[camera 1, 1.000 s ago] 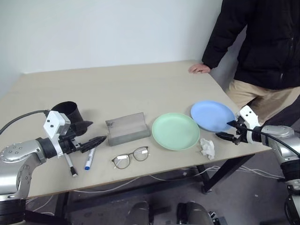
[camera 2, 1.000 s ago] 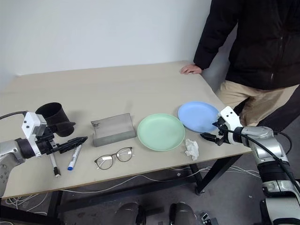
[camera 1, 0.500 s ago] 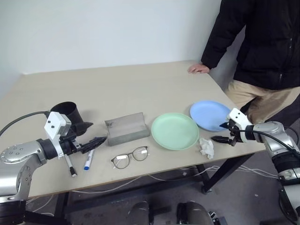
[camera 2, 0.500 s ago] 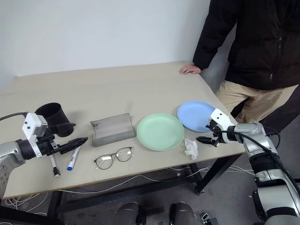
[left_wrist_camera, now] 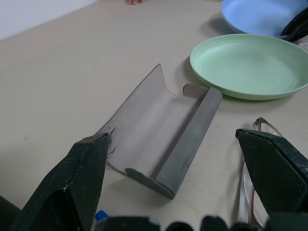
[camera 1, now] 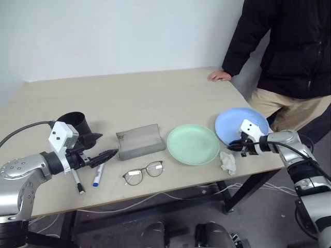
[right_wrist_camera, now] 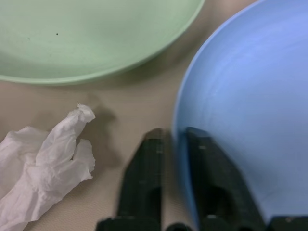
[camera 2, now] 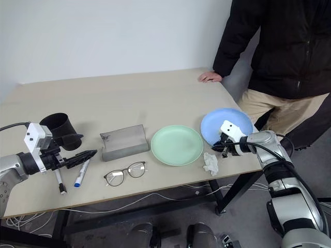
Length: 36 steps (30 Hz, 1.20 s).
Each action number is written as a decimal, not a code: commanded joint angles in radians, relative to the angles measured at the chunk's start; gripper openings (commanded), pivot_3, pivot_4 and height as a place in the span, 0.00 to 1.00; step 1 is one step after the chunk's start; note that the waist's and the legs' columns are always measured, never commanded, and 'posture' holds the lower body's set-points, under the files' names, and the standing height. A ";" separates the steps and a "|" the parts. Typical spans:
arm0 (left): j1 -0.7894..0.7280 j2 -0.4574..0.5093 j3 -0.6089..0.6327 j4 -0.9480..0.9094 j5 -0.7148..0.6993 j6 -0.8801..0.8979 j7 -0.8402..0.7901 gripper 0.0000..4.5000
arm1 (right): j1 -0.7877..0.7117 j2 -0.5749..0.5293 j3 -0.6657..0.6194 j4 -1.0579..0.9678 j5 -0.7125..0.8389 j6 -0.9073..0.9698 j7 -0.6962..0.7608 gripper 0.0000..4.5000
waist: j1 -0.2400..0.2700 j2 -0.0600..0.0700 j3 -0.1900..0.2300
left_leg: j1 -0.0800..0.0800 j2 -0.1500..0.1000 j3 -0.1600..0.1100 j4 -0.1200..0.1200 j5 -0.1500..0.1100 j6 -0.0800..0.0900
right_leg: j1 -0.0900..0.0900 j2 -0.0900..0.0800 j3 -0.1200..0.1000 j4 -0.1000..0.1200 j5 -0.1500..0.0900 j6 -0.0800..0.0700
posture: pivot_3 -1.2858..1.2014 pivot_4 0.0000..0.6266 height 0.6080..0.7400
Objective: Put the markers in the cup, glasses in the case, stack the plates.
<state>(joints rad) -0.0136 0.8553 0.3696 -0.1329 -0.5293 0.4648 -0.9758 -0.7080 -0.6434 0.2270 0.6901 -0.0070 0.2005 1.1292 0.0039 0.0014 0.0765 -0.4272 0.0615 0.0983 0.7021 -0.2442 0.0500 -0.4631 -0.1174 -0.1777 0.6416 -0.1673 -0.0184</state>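
Note:
My right gripper (camera 1: 241,145) is shut on the near rim of the light blue plate (camera 1: 239,122), which tilts up off the table. In the right wrist view its two fingers (right_wrist_camera: 144,168) pinch that rim. The mint green plate (camera 1: 193,143) lies flat just left of it. My left gripper (camera 1: 106,154) hangs open above the table, over the blue-capped marker (camera 1: 98,175) and the black-ended marker (camera 1: 78,182). The black cup (camera 1: 73,123) stands behind it. The grey case (camera 1: 139,140) lies open mid-table, with the glasses (camera 1: 144,173) in front of it.
A crumpled white tissue (camera 1: 227,161) lies near the table's front edge, in front of the plates and just by my right gripper. A person in a dark jacket (camera 1: 289,46) stands at the right, one hand (camera 1: 220,76) resting on the table's far corner.
My right gripper has moved left to the blue plate's near rim and shut on it, and the plate now tilts up. The left arm has not moved.

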 commanded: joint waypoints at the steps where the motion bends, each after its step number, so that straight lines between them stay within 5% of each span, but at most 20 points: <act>1: -0.012 0.002 0.026 -0.033 -0.019 -0.002 0.005 1.00 | -0.054 0.006 -0.008 0.039 -0.018 -0.031 -0.002 0.01 | -0.005 0.000 0.000 | 0.000 0.000 0.000 0.000 0.000 0.000 | 0.000 0.000 0.000 0.000 0.000 0.000 | 0.52 0.00 0.71; 18: -0.017 -0.020 0.011 -0.034 -0.015 -0.004 0.018 1.00 | -0.171 -0.021 -0.048 0.116 -0.030 -0.115 -0.012 0.01 | -0.005 0.001 0.000 | 0.000 0.001 0.001 0.000 0.001 -0.001 | -0.001 0.000 0.000 0.001 0.000 0.000 | 0.52 0.00 0.71; 36: -0.026 -0.015 0.008 -0.016 -0.007 -0.007 0.010 1.00 | 0.025 -0.017 0.011 -0.489 0.073 -0.164 0.239 0.01 | 0.001 0.002 0.000 | -0.001 0.001 0.000 -0.001 0.001 -0.001 | -0.002 -0.001 -0.001 0.000 0.000 0.000 | 0.52 0.00 0.71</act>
<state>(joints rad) -0.0254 0.8314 0.3601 -0.1381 -0.5283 0.4686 -0.9631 -0.6767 -0.6586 0.2478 0.2521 0.0394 0.0658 1.3580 0.0047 0.0033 0.0767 -0.4275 0.0628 0.0980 0.7012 -0.2434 0.0486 -0.4646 -0.1180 -0.1791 0.6419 -0.1673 -0.0185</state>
